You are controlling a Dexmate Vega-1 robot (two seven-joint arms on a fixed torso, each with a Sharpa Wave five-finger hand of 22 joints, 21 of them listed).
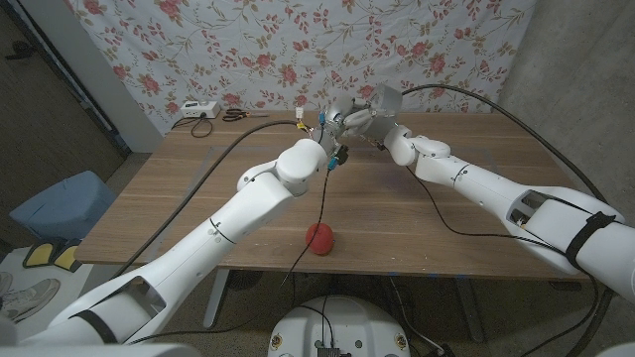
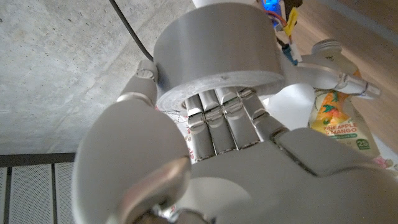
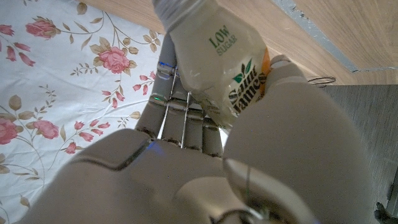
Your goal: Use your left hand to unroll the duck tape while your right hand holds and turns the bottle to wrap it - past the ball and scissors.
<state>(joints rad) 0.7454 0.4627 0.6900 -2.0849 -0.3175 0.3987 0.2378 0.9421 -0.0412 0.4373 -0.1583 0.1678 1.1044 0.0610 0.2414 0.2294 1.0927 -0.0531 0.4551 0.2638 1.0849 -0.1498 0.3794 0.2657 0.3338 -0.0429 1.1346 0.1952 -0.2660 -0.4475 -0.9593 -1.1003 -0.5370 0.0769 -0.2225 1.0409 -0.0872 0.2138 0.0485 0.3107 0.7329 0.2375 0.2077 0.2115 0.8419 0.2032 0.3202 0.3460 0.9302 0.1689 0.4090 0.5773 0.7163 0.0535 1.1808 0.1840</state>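
Observation:
My left hand grips a grey roll of duck tape with its fingers hooked through the core. Right beside the roll is the plastic bottle, with a pineapple mango label and a pale cap. My right hand holds that bottle around its body, the "low sugar" label facing the camera. In the head view both hands meet above the far middle of the table, left hand next to right hand. The red ball lies near the front edge. The scissors lie at the back left.
A white device with a cable sits at the table's back left near the scissors. Black cables run across the tabletop and hang from both arms. A flowered cloth hangs behind the table.

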